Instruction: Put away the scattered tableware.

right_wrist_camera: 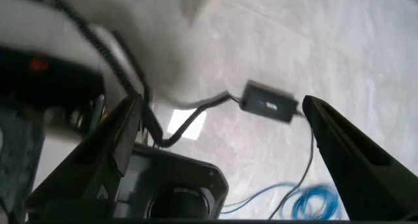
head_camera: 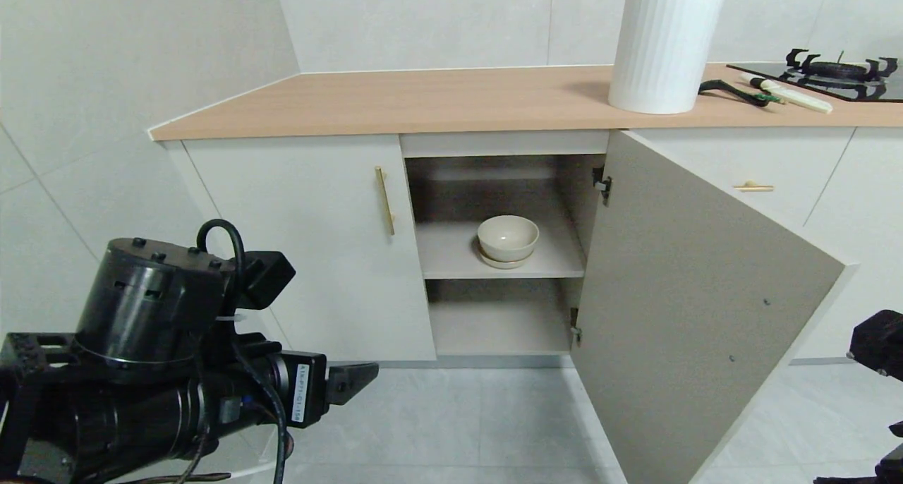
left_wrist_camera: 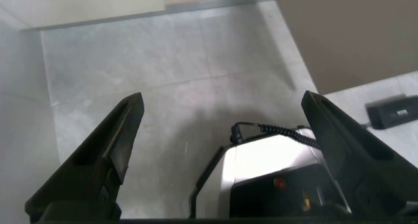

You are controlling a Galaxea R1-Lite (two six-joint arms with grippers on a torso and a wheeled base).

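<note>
1 cabinet [head_camera: 504, 144] bay stands open ahead of me, its door [head_camera: 691, 293] swung wide toward my right side. On the upper shelf [head_camera: 448, 255] sits a beige bowl [head_camera: 508, 236], resting on a small plate [head_camera: 502, 263] of the same colour, both upright and well inside.

I judge those 2 pieces stowed, so the step in hand is either shutting up or fetching more. On the countertop [head_camera: 423, 99], far right, beside a tall white ribbed canister [head_camera: 667, 43], lie a black-handled tool [head_camera: 726, 89] and a cream-handled utensil [head_camera: 790, 94]. If those count as tableware, the next move calls for raising an arm to counter height and taking 1 by its handle. If not, it calls for getting my right arm behind the door's outer edge and pushing it closed.

My left gripper [left_wrist_camera: 222, 103] hangs low over the floor tiles [left_wrist_camera: 163, 61], fingers spread wide with nothing between them. My right gripper [right_wrist_camera: 222, 103] is likewise wide open and empty, above the floor. The bowl is well apart from both. It is higher and farther ahead, to the right of the left gripper and to the left of the right one.
</note>
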